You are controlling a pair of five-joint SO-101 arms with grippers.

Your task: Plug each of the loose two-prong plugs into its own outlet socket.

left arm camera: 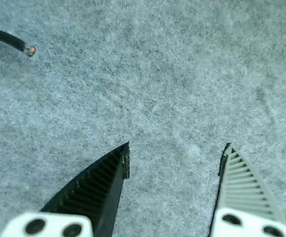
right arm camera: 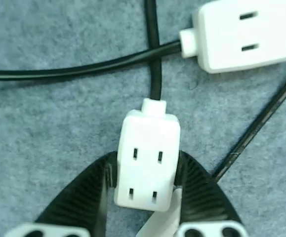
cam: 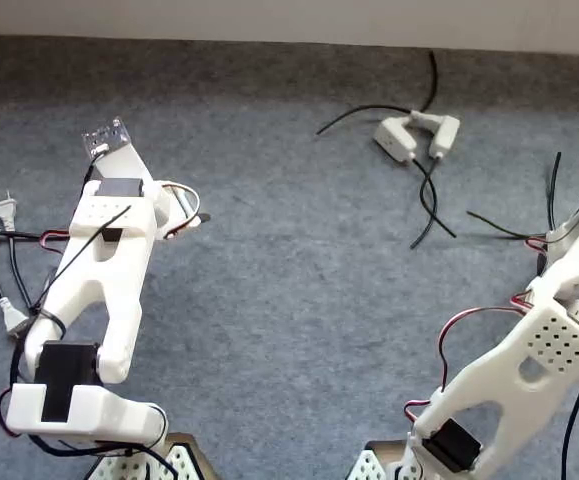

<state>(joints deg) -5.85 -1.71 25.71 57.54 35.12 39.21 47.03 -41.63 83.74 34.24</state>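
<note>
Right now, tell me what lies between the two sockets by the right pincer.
In the right wrist view, two black cords cross on the grey carpet between the socket in the right pincer and the far socket.

White plastic arms (cam: pixel 109 270), black servos (cam: pixel 64 375), red-black wiring (cam: pixel 443 350), ribbed fingers (left arm camera: pixel 96 190), one apparently grey

The left arm (cam: pixel 109 270) stretches from 7 toward 10 o'clock, left gripper (left arm camera: pixel 175 153) spread wide. At 4 o'clock, the right arm (cam: pixel 529 360) angles up, right gripper (right arm camera: pixel 146 160) clamped on a socket (right arm camera: pixel 146 140).
</note>
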